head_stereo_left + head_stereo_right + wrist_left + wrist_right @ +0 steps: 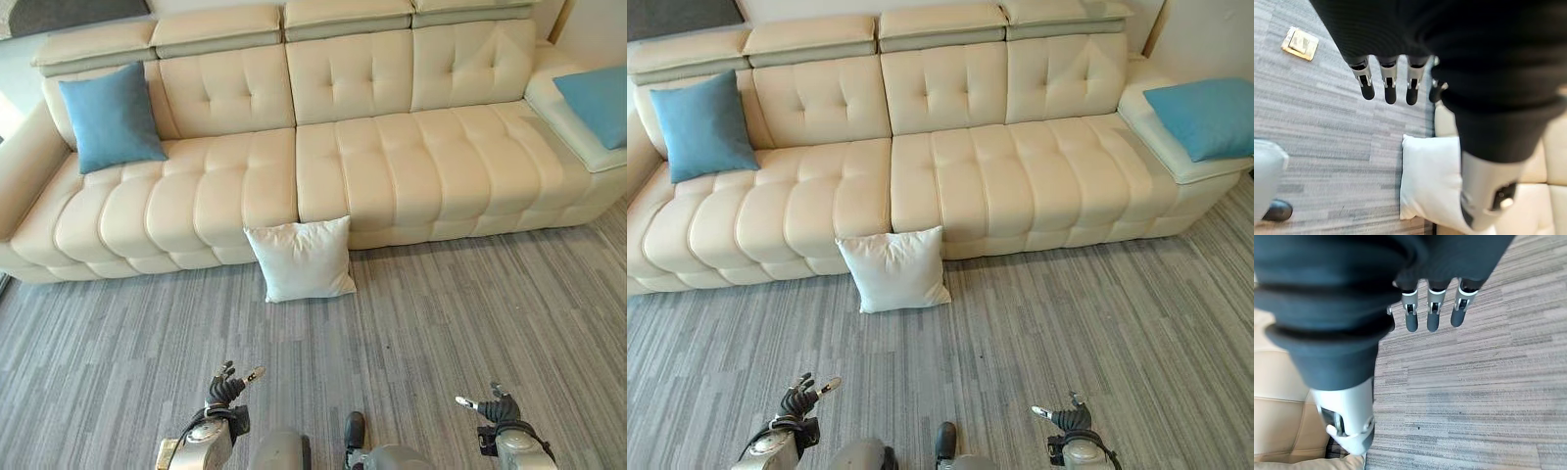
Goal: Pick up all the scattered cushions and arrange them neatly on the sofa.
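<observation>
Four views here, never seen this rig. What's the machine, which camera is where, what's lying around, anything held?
It is a two-legged humanoid robot with two arms ending in fingered hands. The two wide pictures come from a stereo camera on its head, looking down at the room. The two close ones come from cameras on its wrists, looking along each hand.

In front stands a cream sofa. A white cushion sits on the grey floor, leaning against the sofa's front. One blue cushion leans upright at the sofa's left end; another lies on the right end.

The left hand and right hand hang low above the floor. Both are open, fingers relaxed, and hold nothing. The left wrist view shows the white cushion past the fingers, plus a small floor plate.
</observation>
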### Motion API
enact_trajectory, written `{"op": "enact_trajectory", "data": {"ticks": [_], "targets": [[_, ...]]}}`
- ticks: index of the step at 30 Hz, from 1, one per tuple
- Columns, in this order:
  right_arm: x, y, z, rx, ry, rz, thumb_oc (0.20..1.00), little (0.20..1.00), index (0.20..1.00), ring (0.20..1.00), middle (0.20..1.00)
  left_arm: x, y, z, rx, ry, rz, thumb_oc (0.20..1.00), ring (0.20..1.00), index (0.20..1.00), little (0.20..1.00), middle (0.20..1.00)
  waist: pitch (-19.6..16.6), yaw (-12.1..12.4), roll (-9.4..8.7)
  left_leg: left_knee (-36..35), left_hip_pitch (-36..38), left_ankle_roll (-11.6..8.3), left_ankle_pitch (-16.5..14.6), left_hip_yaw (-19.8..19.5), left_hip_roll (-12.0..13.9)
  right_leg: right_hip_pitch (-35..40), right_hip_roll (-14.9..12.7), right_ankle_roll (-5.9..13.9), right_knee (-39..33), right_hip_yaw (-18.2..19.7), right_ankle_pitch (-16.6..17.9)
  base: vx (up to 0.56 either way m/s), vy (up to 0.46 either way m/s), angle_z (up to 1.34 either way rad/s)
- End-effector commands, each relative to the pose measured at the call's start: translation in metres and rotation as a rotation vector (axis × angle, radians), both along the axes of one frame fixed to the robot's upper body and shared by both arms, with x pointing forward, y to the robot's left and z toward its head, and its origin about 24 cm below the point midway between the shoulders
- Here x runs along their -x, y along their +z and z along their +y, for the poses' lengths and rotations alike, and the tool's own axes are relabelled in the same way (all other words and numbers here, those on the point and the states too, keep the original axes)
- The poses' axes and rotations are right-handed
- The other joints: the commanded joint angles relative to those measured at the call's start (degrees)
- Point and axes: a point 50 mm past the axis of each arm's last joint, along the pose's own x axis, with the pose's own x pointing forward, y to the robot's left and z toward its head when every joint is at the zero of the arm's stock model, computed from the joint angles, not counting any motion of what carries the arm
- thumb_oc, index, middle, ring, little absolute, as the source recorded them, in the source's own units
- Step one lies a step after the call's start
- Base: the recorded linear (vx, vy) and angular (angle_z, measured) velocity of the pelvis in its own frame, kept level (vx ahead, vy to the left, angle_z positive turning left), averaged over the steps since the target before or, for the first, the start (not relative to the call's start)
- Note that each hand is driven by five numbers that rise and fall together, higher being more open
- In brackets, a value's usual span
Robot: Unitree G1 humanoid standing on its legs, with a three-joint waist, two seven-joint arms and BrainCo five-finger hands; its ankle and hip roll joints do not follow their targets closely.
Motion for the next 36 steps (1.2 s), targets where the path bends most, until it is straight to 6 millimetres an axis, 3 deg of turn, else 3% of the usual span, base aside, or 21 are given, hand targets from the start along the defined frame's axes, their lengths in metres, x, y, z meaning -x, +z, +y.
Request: {"op": "enact_trajectory", "data": {"ticks": [1, 2, 3, 7, 13, 16, 17, 18, 19, 20, 21, 22, 25, 28, 30, 33, 36], "targets": [[0.001, 0.007, -0.014, 0.038, -0.009, -0.024, 1.0, 1.0, 1.0, 1.0, 1.0, -0.001, 0.008, 0.008, -0.041, -0.016, -0.038, 1.0, 1.0, 1.0, 1.0, 1.0, 0.02, -0.29, 1.88, -9.88, 3.16, 1.76, 7.97, -0.52, -0.38, 4.44, -4.08, 5.52, 4.9, 1.13, -12.21, 0.27, 0.048, 0.18], [0.002, 0.006, -0.012, 0.035, 0.003, -0.018, 1.0, 1.0, 1.0, 1.0, 1.0, 0.001, 0.007, 0.008, -0.044, -0.021, -0.03, 1.0, 1.0, 1.0, 1.0, 1.0, -0.11, -0.26, 2.25, -14.09, 2.59, 1.09, 11.43, -1.26, -0.34, 5.34, -3.76, 5.58, 4.65, 0.78, -12.51, 0.3, 0.076, 0.17], [0.002, 0.006, -0.01, 0.036, 0.012, -0.018, 1.0, 1.0, 1.0, 1.0, 1.0, 0.003, 0.006, 0.007, -0.048, -0.023, -0.023, 1.0, 1.0, 1.0, 1.0, 1.0, -0.19, -0.19, 2.44, -17.38, 1.86, 0.67, 12.69, -1.59, -0.25, 6.2, -3.54, 5.64, 4.42, 0.64, -12.96, 0.21, 0.061, 0.15], [0.003, 0.003, -0.007, 0.033, 0.036, 0.003, 1.0, 1.0, 1.0, 1.0, 1.0, 0.009, 0.003, 0.012, -0.059, -0.01, -0.003, 1.0, 1.0, 1.0, 1.0, 1.0, -0.86, 0.52, 2.5, -20.86, 1.53, -1.15, 15.24, -0.89, -0.04, 9.39, -3.43, 6.47, 3.6, 1.05, -13.4, 0.35, 0.157, 0.15], [0.001, -0.001, 0.008, -0.016, 0.047, -0.002, 1.0, 1.0, 1.0, 1.0, 1.0, 0.015, -0.001, 0.017, -0.066, 0.008, 0.027, 1.0, 1.0, 1.0, 1.0, 1.0, -4.5, 0.95, 1.16, -20.86, 4.9, 2.55, 12.42, -0.01, -2.44, 9.97, -7.0, 9.9, 7.22, 2.08, -12.74, 0.41, 0.277, -0.08], [-0.004, -0.002, 0.017, -0.028, 0.072, -0.007, 1.0, 1.0, 1.0, 1.0, 1.0, 0.012, 0.002, 0.02, -0.085, -0.007, 0.023, 1.0, 1.0, 1.0, 1.0, 1.0, -4.33, 1.25, 0.68, -20.86, 7.43, 4.95, 9.53, 0.43, -3.8, 4.74, -9.4, 11.5, 19.87, 3.05, -9.19, 0.27, 0.262, -0.05], [-0.004, -0.002, 0.017, -0.028, 0.072, -0.007, 1.0, 1.0, 1.0, 1.0, 1.0, 0.012, 0.002, 0.02, -0.085, -0.007, 0.023, 1.0, 1.0, 1.0, 1.0, 1.0, -4.36, 1.28, 0.67, -20.86, 7.4, 4.96, 9.53, 0.46, -3.8, 4.67, -9.41, 11.51, 19.94, 3.09, -9.23, 0.22, 0.303, 0.12], [-0.007, -0.001, 0.02, -0.033, 0.077, -0.011, 1.0, 1.0, 1.0, 1.0, 1.0, 0.008, 0.004, 0.023, -0.102, -0.014, 0.016, 1.0, 1.0, 1.0, 1.0, 1.0, -3.5, 1.22, 0.71, -20.86, 9.55, 6.41, 7.85, 0.74, -4.69, 0.76, -11.27, 12.33, 28.83, 3.03, -4.09, 0.19, 0.279, 0.03], [-0.008, -0.001, 0.02, -0.033, 0.078, -0.016, 1.0, 1.0, 1.0, 1.0, 1.0, 0.007, 0.006, 0.023, -0.103, -0.014, 0.009, 1.0, 1.0, 1.0, 1.0, 1.0, -3.0, 0.99, 0.91, -20.86, 10.43, 6.98, 7.26, 0.82, -5.06, -0.74, -12.29, 12.33, 32.61, 2.5, -1.51, 0.18, 0.281, -0.07], [-0.008, -0.001, 0.02, -0.033, 0.078, -0.016, 1.0, 1.0, 1.0, 1.0, 1.0, 0.007, 0.006, 0.023, -0.102, -0.014, 0.009, 1.0, 1.0, 1.0, 1.0, 1.0, -2.99, 1.03, 0.85, -20.86, 10.41, 7.02, 7.26, 0.87, -5.15, -0.91, -12.4, 12.38, 32.88, 2.61, -1.62, 0.16, 0.228, 0.09], [-0.008, -0.001, 0.022, -0.032, 0.082, -0.016, 1.0, 1.0, 1.0, 1.0, 1.0, 0.004, 0.008, 0.024, -0.111, -0.018, -0.002, 1.0, 1.0, 1.0, 1.0, 1.0, -1.84, 0.43, 1.55, -20.86, 11.94, 7.6, 6.06, 0.86, -5.26, -3.66, -13.23, 11.51, 38.01, 2.35, -1.24, 0.14, 0.173, 0.2], [-0.008, -0.002, 0.024, -0.036, 0.084, -0.012, 1.0, 1.0, 1.0, 1.0, 1.0, 0.001, 0.01, 0.023, -0.112, -0.025, -0.009, 1.0, 1.0, 1.0, 1.0, 1.0, -1.38, 0.07, 1.88, -20.86, 12.49, 7.56, 5.72, 0.5, -4.96, -5.92, -11.75, 10.86, 38.22, 3.25, -3.9, 0.18, 0.192, 0.34], [-0.006, -0.004, 0.022, -0.035, 0.076, 0.005, 1.0, 1.0, 1.0, 1.0, 1.0, -0.004, 0.011, 0.023, -0.114, -0.03, -0.022, 1.0, 1.0, 1.0, 1.0, 1.0, -0.37, 0.04, 3.0, -20.86, 13.89, 6.58, 5.27, 1.1, -3.75, -9.26, -9.05, 9.79, 30.68, 0.86, -9.72, 0.14, 0.043, 0.25], [-0.006, -0.003, 0.02, -0.037, 0.058, -0.001, 1.0, 1.0, 1.0, 1.0, 1.0, -0.007, 0.013, 0.022, -0.114, -0.039, -0.032, 1.0, 1.0, 1.0, 1.0, 1.0, 0.46, -0.43, 2.98, -20.86, 15.15, 5.69, 5.22, 0.62, -3.65, -9.84, -4.07, 10.8, 15.51, 2.7, -7.12, 0.15, -0.047, 0.05], [-0.006, -0.002, 0.017, -0.029, 0.053, -0.003, 1.0, 1.0, 1.0, 1.0, 1.0, -0.007, 0.014, 0.023, -0.122, -0.049, -0.033, 1.0, 1.0, 1.0, 1.0, 1.0, 0.24, -0.39, 2.56, -20.86, 15.79, 5.18, 4.64, 1.06, -3.74, -9.01, -3.57, 11.39, 8.37, 1.11, -4.41, 0.19, -0.076, -0.2], [-0.003, -0.003, 0.016, -0.021, 0.052, 0.007, 1.0, 1.0, 1.0, 1.0, 1.0, -0.007, 0.014, 0.021, -0.118, -0.056, -0.039, 1.0, 1.0, 1.0, 1.0, 1.0, -0.5, -0.49, 2.08, -20.86, 17.21, 4.76, 3.53, 1.4, -4.14, -9.07, -2.78, 11.86, 4.75, -0.43, -2.21, 0.22, -0.099, -0.08], [0.004, -0.007, 0.014, -0.021, 0.04, 0.03, 1.0, 1.0, 1.0, 1.0, 1.0, -0.003, 0.009, 0.014, -0.096, -0.064, -0.022, 1.0, 1.0, 1.0, 1.0, 1.0, -2.1, -0.54, 2.09, -20.54, 19.2, 4.25, 2.14, 1.38, -3.85, -5.26, -2.14, 10.71, 1.63, 0.39, -2.61, 0.29, -0.142, 0.03]]}}
